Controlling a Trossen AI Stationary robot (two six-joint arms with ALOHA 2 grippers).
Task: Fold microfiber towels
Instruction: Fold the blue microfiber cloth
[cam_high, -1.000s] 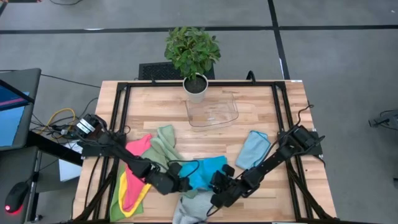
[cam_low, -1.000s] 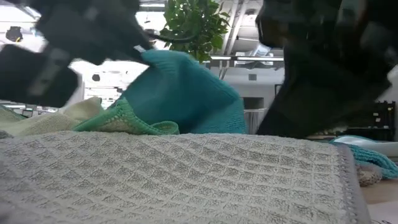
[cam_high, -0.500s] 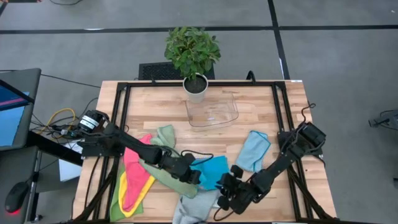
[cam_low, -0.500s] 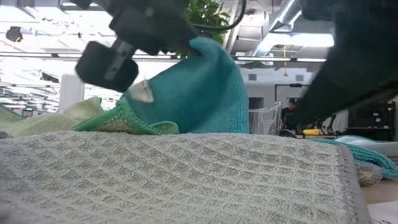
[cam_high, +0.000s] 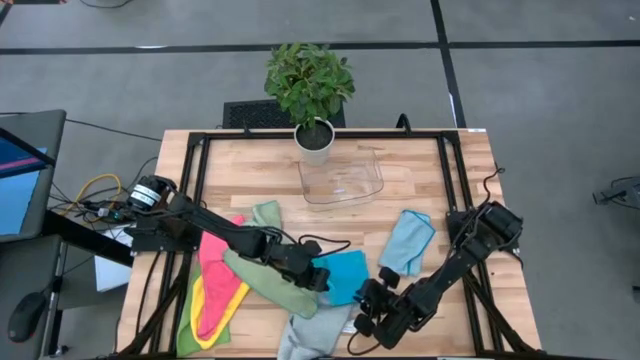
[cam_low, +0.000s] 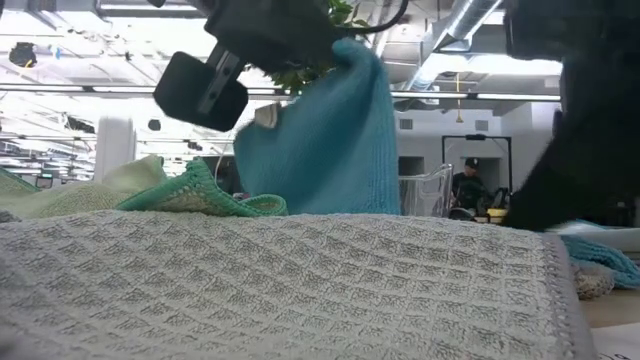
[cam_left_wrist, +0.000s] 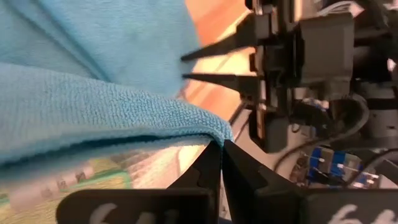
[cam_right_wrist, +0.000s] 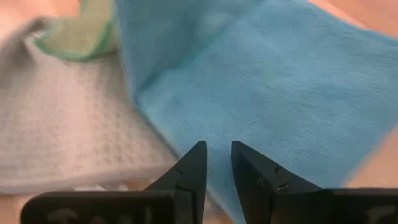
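Observation:
A bright blue towel (cam_high: 348, 276) lies at the table's middle near side, one side of it raised; in the low view it stands up as a blue sheet (cam_low: 325, 140). My left gripper (cam_high: 320, 277) is shut on its raised edge. My right gripper (cam_high: 365, 300) hovers just to the near right of the towel, open by a small gap with nothing between the fingers (cam_right_wrist: 217, 158); the left wrist view shows it beyond the towel (cam_left_wrist: 186, 67). A grey waffle towel (cam_high: 310, 335) lies at the near edge, partly under the blue one. My left gripper pinches the blue towel's hemmed edge at a corner (cam_left_wrist: 217, 132) between its two fingertips, coming from the table's left and slanting down. That side of the towel is lifted and hangs below the fingers; its lower part rests on the table and on the towels beside it.
Pink (cam_high: 215, 268), yellow (cam_high: 203, 322) and green (cam_high: 268, 282) towels lie under my left arm. A pale blue towel (cam_high: 406, 240) lies to the right. A clear plastic tray (cam_high: 342, 182) and a potted plant (cam_high: 312, 90) stand at the far middle.
My left gripper has gone up and toward the table's right and far side, rolling as it went, still shut on the blue towel; the towel's held side has risen and swung over while its lower part stayed down. My right gripper has drawn back toward the near right.

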